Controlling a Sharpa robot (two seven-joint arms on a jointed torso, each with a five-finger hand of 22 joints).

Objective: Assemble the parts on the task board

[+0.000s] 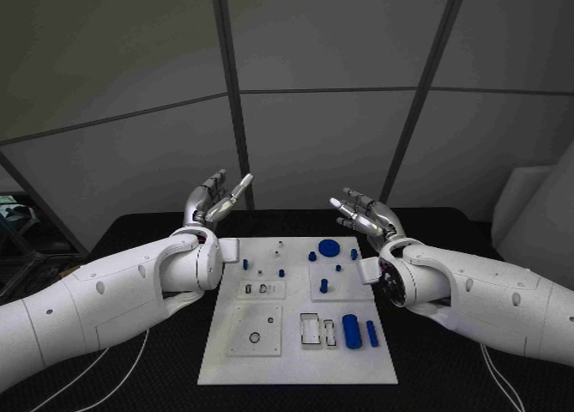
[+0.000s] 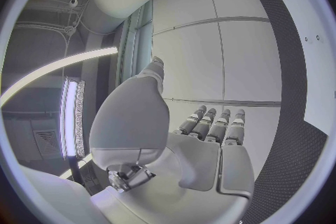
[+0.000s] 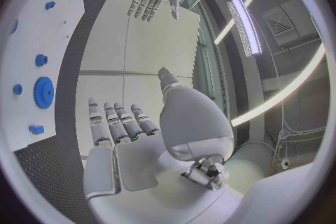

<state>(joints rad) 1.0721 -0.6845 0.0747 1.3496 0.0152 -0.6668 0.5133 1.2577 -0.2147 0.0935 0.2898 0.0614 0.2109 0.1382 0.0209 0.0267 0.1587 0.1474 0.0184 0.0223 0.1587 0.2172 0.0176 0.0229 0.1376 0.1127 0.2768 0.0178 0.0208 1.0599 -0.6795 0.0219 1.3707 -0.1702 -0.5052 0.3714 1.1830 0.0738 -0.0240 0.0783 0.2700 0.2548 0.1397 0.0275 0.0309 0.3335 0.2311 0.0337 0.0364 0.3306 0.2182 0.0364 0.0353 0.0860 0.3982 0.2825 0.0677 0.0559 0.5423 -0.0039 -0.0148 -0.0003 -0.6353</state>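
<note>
- Left robot hand (image 1: 216, 202): raised above the far edge of the table (image 1: 138, 232), palm up, fingers spread apart, holding nothing. Left wrist view confirms: fingers (image 2: 210, 123) straight, side by side, nothing between them and the thumb.
- Task board (image 1: 299, 365): white plate, flat on the black table, centred between the two arms, near edge toward the robot.
- Parts on board, head view, left to right:
  - small blue peg (image 1: 244, 264) near far-left corner, upright.
  - black ring (image 1: 253, 337) on the near-left square sub-plate.
  - round blue gear (image 1: 329, 248) at far centre-right, w/ smaller blue pieces just beside it.
  - blue peg (image 1: 323, 285) standing on the mid-right sub-plate.
  - large blue cylinder (image 1: 351, 330) lying near-right, a thinner blue bar (image 1: 372, 334) just beside it on the right.
- Right robot hand (image 1: 365, 216): raised above the board's far-right corner, palm up, fingers apart, holding nothing. Right wrist view: fingers (image 3: 115, 120) extended, nothing in them; blue gear (image 3: 43, 92) on the board off to one side, well apart from the hand.
</note>
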